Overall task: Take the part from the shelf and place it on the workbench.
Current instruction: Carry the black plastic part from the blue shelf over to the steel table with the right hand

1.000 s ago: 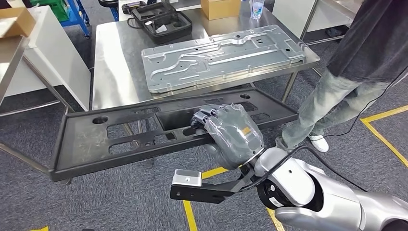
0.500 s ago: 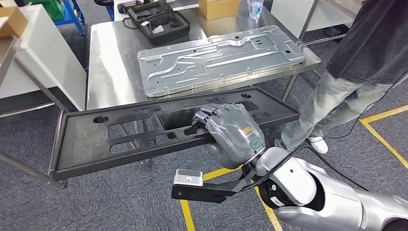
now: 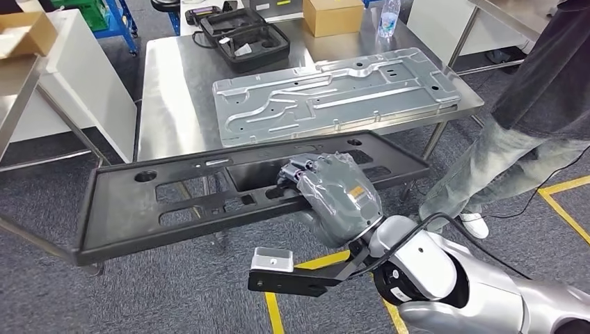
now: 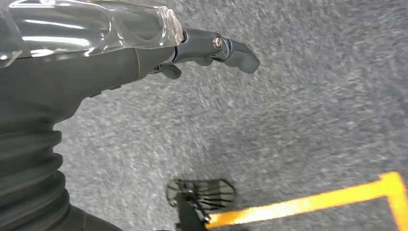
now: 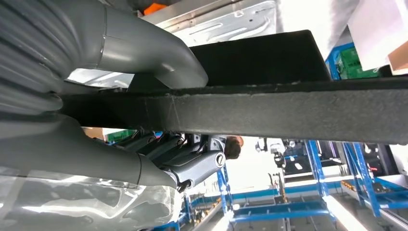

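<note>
The part is a long black plastic panel [image 3: 174, 195] with cut-outs, held level in the air in front of the steel workbench [image 3: 174, 97]. My right hand [image 3: 337, 195] grips its near edge right of the middle, fingers over the top. In the right wrist view the thumb [image 5: 144, 48] lies on one side of the black panel [image 5: 288, 110] and the fingers [image 5: 192, 166] wrap the other side. A grey stamped metal plate [image 3: 334, 94] lies on the workbench beyond the panel. My left hand [image 4: 96, 53] hangs over the grey carpet, holding nothing, fingers apart.
A person in jeans [image 3: 515, 139] stands close at the right of the workbench. On the bench's far side sit a black open case [image 3: 243, 35], a cardboard box [image 3: 332, 14] and a bottle [image 3: 389, 17]. A white cabinet [image 3: 69, 83] stands left. Yellow tape [image 3: 563, 188] marks the floor.
The whole view has shifted a little, so the camera moved; the workbench now sits slightly lower and further right. My right hand keeps the same hold on the panel.
</note>
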